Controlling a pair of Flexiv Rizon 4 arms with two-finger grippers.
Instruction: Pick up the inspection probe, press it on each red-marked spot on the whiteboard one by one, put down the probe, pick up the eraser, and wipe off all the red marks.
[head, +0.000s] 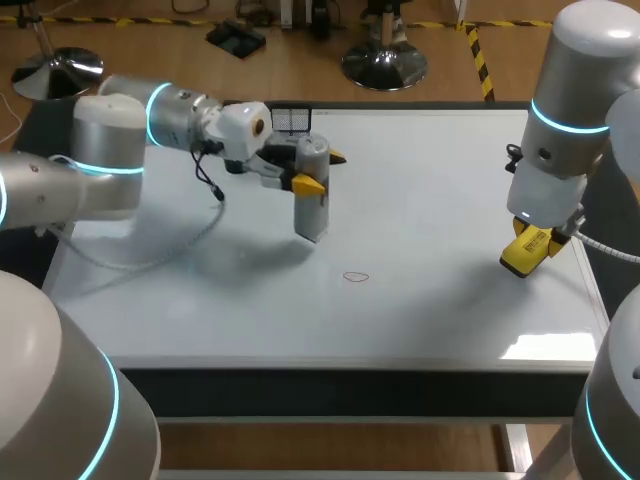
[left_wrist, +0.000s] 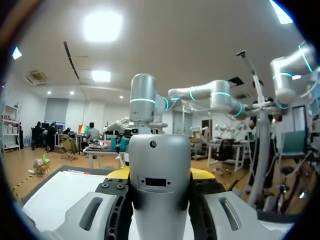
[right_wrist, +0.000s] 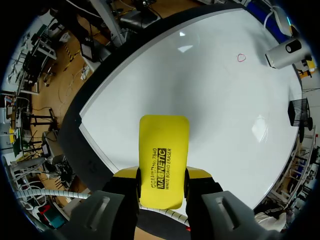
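Observation:
The grey inspection probe (head: 312, 205) stands upright over the whiteboard (head: 420, 190), left of centre, with my left gripper (head: 318, 170) shut on its upper part. In the left wrist view the probe (left_wrist: 160, 170) fills the space between the fingers (left_wrist: 202, 173). One small red loop mark (head: 356, 277) lies on the board, in front and to the right of the probe. My right gripper (head: 530, 240) hangs near the board's right edge, shut on the yellow eraser (head: 522, 257). The right wrist view shows the eraser (right_wrist: 163, 160) clamped between the fingers, with the red mark (right_wrist: 241, 58) and probe (right_wrist: 285, 52) far ahead.
A black mesh holder (head: 290, 120) stands at the board's far edge, behind the probe; it also shows in the right wrist view (right_wrist: 298, 111). The left arm's cable (head: 205, 215) droops over the board's left part. The board's dark front edge (head: 350, 370) runs along the near side.

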